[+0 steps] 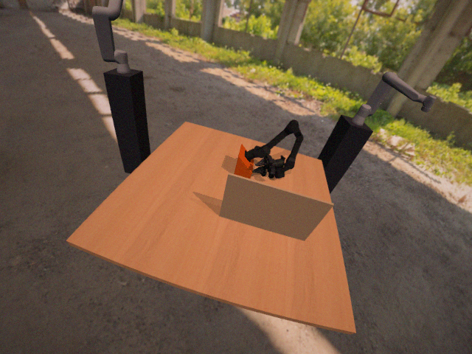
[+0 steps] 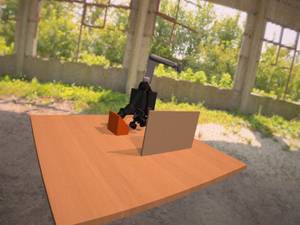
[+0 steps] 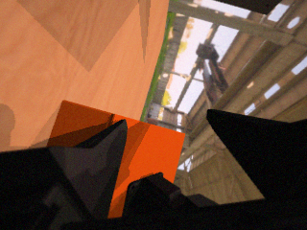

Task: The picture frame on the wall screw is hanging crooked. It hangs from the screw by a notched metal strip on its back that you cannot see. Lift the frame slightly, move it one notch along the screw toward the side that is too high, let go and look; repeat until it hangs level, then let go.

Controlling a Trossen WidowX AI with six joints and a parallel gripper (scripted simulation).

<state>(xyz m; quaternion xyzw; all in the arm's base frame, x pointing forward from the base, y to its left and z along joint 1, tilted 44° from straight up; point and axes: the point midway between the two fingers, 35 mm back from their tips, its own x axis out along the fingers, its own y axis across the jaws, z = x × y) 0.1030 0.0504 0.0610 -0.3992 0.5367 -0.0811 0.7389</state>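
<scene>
The picture frame and the wall screw are not visible in any view. A plain grey-brown upright panel [image 1: 274, 207] [image 2: 172, 133] stands on the table and shows no frame on the face seen by the top and exterior views; its other face is hidden. The frame's tilt cannot be told. My gripper [image 1: 254, 168] [image 2: 137, 125] [image 3: 166, 118] is open, with nothing between its fingers. It is low over the table on the panel's far side, apart from the panel. In the wrist view its fingers point toward an orange block and the background.
The orange wedge-shaped block [image 1: 242, 167] [image 2: 116, 124] [image 3: 158, 153] stands close to the gripper, and a black arm part meets its sloping side. The wooden table [image 1: 171, 228] [image 2: 96, 179] [image 3: 115, 72] carries block and panel. Two dark pedestals [image 1: 127, 118] [image 1: 343, 148] with grey arms stand beyond the table.
</scene>
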